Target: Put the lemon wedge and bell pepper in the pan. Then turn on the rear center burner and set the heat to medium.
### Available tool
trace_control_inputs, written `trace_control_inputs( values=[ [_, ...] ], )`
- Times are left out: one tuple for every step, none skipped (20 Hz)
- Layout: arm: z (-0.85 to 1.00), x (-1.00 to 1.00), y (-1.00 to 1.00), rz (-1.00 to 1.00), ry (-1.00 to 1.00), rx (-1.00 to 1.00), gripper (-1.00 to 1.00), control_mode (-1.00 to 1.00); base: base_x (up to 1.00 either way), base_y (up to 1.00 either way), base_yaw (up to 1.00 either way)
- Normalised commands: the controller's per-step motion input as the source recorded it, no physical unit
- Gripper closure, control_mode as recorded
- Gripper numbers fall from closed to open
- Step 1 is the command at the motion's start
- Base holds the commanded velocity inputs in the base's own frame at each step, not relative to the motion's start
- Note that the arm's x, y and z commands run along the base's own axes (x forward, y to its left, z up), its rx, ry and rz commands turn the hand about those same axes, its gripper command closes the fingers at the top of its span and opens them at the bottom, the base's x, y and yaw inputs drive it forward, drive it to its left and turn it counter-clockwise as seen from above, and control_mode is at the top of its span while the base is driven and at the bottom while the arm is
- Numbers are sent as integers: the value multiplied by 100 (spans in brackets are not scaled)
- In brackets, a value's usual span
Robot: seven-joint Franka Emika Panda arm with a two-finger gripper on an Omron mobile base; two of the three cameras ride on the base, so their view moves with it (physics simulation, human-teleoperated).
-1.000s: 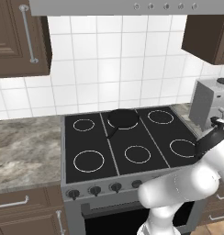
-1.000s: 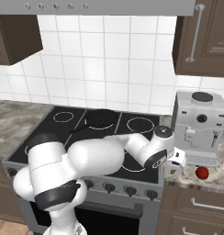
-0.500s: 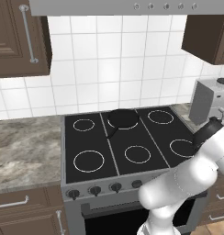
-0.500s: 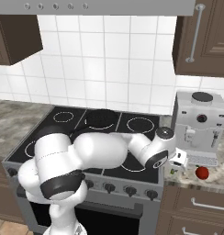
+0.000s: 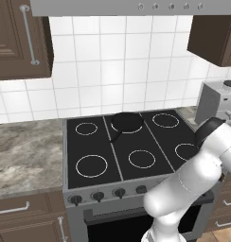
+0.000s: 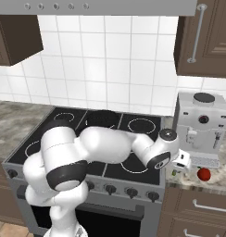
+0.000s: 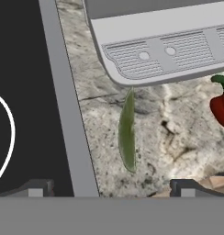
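White tiled wall point(image 5: 112, 66), dark wood cabinets point(image 5: 18, 42), marbled counter point(image 5: 27, 156).

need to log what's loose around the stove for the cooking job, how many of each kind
lemon wedge: 1, on the counter
bell pepper: 1, on the counter
pan: 1, on the cooktop
Total: 3

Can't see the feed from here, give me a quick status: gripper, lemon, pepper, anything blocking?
Gripper open, above lemon wedge. Bell pepper on counter beside coffee machine. Pan empty on rear center burner. Nothing blocking.
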Motion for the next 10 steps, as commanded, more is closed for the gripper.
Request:
trace_control_inputs(
  values=[
    [-5,9,-9,0,0,0,-100,-100,0,0,0],
    [-6,9,-9,0,0,0,-100,-100,0,0,0],
    [-6,11,-8,0,0,0,-100,-100,0,0,0],
    [-6,11,-7,0,0,0,-100,-100,0,0,0],
    [-6,11,-6,0,0,0,-100,-100,0,0,0],
    [-7,11,-5,0,0,0,-100,-100,0,0,0],
    [-8,10,-3,0,0,0,-100,-100,0,0,0],
    [-8,10,-4,0,0,0,-100,-100,0,0,0],
    [-8,11,-4,0,0,0,-100,-100,0,0,0],
    [-8,10,-5,0,0,0,-100,-100,0,0,0]
  ],
)
